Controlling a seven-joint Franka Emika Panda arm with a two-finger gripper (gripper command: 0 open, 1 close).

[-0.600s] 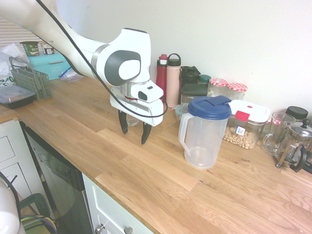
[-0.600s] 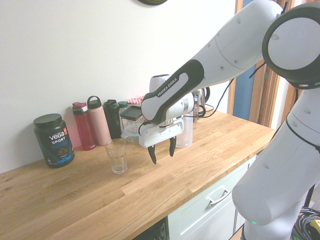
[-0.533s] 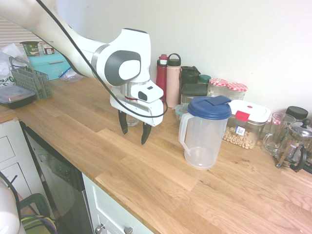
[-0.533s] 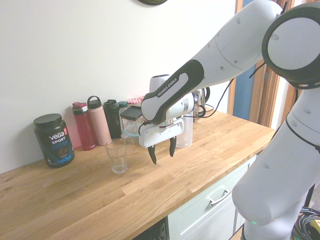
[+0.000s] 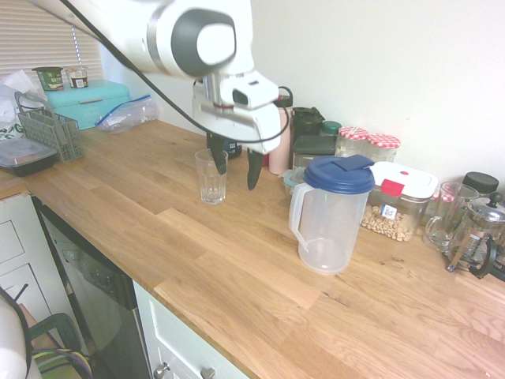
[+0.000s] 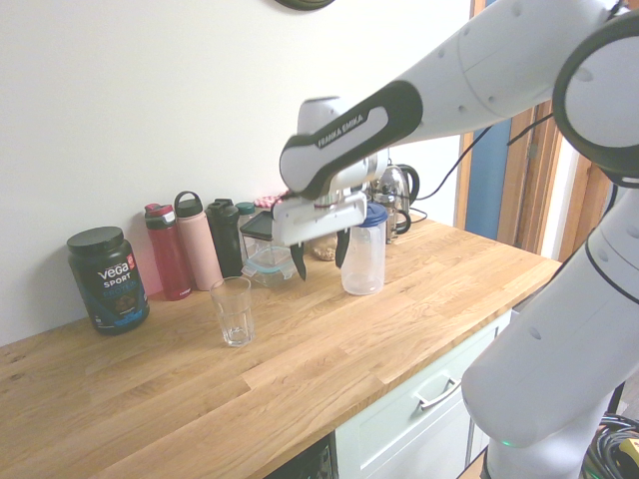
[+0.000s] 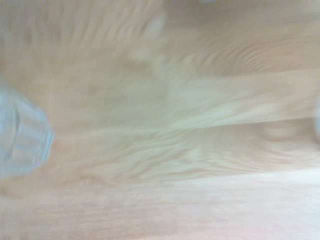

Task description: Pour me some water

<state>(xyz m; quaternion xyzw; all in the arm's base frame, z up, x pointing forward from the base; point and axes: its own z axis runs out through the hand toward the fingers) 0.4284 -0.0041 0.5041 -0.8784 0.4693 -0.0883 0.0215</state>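
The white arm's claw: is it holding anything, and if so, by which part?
Nothing is held; the claw hangs open above the counter.

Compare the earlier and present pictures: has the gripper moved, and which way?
Yes. In the first exterior view, the gripper has risen above the countertop, uncovering the drinking glass that it had mostly hidden.

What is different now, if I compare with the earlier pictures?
The gripper has risen, its fingers open and holding nothing, so the first exterior view now shows the drinking glass fully. The glass and the blue-lidded pitcher stayed in their places.
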